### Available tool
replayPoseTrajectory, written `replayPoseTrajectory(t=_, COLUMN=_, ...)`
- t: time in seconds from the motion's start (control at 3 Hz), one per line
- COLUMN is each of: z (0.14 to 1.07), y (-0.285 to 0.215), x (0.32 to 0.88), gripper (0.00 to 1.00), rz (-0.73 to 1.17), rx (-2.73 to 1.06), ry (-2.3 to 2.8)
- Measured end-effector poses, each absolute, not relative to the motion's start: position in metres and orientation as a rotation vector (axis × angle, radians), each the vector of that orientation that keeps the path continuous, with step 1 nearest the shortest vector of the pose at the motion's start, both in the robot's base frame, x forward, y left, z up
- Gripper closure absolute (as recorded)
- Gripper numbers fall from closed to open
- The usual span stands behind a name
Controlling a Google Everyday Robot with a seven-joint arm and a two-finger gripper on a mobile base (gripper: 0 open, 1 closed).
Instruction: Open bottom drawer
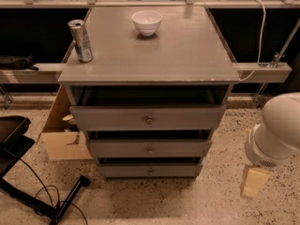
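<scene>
Grey cabinet (150, 55) in the middle, seen from above and in front, with three drawers stacked in its face. Lowest of them the bottom drawer (117, 171), with the shallowest front, close to the speckled floor (154, 200), a small round knob (150, 172) at the centre of it. Dark gap just above this front, under the middle drawer (117, 149); nothing of its inside showing. Above that the top drawer (112, 118), the tallest, each of these also with a knob in the centre. On the cabinet top a white bowl (146, 22) near the back, upright, and a can (81, 40) near the left edge, standing, well apart from the bowl. To the left of the cabinet an open cardboard box (63, 142) on the floor, just beside the cabinet's side. At the right edge of the view the white arm (276, 130), and below it the beige gripper (254, 183), hanging over the floor to the right of the cabinet, about level with the bottom drawer. Well apart from the knob, touching neither drawer nor cabinet. Not possible to tell how far open, or whether anything is held.
</scene>
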State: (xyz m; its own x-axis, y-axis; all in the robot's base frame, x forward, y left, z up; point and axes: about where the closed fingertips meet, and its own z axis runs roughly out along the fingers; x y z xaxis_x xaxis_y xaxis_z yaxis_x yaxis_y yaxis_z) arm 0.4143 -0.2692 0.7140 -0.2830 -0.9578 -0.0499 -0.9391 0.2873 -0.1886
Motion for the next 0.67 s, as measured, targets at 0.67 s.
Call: replayPoseTrajectory(t=0.67, z=0.6463, y=-0.2908, x=0.4128, gripper=0.0, rz=-0.121, rx=-1.795, ry=2.47)
